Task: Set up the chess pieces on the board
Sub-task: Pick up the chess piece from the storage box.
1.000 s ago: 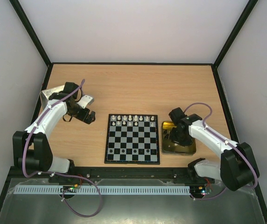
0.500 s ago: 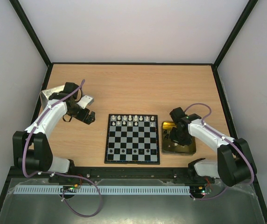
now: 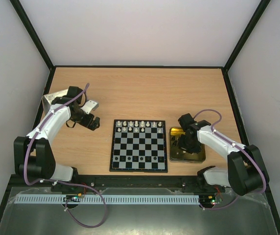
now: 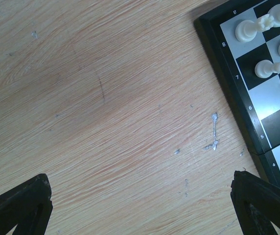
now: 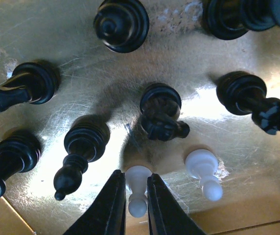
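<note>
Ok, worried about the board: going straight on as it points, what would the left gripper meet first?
Probably bare table, just beside the board; the left gripper is open, depth unclear.

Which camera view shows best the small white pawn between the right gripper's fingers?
The right wrist view: the small white pawn stands in the gold metal tin, held by the right gripper. The top external view hides it under the arm; the left wrist view misses it.

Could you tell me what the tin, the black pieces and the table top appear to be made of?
The tin looks like gold-coloured metal: shiny, finely scratched, with bright glare. The black pieces seem moulded plastic, smooth and glossy, though lacquered wood is possible. The table top shows light wood grain, probably laminate or veneer.
</note>
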Tool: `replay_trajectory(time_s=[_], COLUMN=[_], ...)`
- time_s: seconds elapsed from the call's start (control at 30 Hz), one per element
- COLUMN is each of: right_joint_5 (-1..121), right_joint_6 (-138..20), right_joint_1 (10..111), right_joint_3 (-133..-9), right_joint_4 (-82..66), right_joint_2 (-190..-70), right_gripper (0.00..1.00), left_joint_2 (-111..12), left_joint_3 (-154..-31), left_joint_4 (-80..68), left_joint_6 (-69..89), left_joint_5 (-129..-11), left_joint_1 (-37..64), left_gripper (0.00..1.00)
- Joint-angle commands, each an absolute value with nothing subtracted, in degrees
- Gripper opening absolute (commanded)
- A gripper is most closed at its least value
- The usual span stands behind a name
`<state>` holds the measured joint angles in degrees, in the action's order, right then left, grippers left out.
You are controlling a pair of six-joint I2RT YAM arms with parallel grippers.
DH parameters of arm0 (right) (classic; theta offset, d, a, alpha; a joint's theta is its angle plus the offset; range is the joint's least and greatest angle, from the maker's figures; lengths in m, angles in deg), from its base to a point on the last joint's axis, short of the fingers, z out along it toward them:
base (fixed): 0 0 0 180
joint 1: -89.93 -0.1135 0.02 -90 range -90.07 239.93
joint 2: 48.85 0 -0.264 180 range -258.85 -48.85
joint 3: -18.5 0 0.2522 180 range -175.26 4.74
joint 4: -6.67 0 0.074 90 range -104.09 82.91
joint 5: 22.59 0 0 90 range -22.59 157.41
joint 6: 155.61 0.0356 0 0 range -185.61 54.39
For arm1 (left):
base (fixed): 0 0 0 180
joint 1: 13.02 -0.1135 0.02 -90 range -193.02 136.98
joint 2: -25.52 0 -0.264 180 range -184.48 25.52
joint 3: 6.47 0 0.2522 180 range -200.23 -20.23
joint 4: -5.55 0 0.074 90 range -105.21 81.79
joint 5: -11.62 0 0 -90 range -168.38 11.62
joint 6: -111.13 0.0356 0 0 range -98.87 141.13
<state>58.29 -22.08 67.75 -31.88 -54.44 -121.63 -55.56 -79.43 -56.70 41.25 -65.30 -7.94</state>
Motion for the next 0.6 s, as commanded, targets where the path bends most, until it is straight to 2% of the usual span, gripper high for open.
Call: replay_trajectory(time_s=[0.0, 0.23, 0.57], right_joint_5=[59.4, 62.8, 63.4], right_joint_6=[-21.5, -22.4, -23.6], right_joint_1=[67.9, 67.9, 64.9], right_joint_3=[-31.3, -35.6, -50.6], right_joint_4=[-54.7, -60.0, -69.8], right_joint_2=[-122.1, -121.8, -122.0], right_gripper=[0.1, 0.07, 0.06], left_joint_2=[-56.0, -56.0, -56.2], left_joint_3=[-80.6, -80.5, -80.3], left_joint_4=[-56.9, -56.7, -56.2], left_joint_6=[41.0, 40.9, 40.9], left_joint_5=[-64.8, -64.8, -64.4], left_joint_1=[-7.7, -7.7, -7.7], left_gripper=[0.99, 0.99, 0.99])
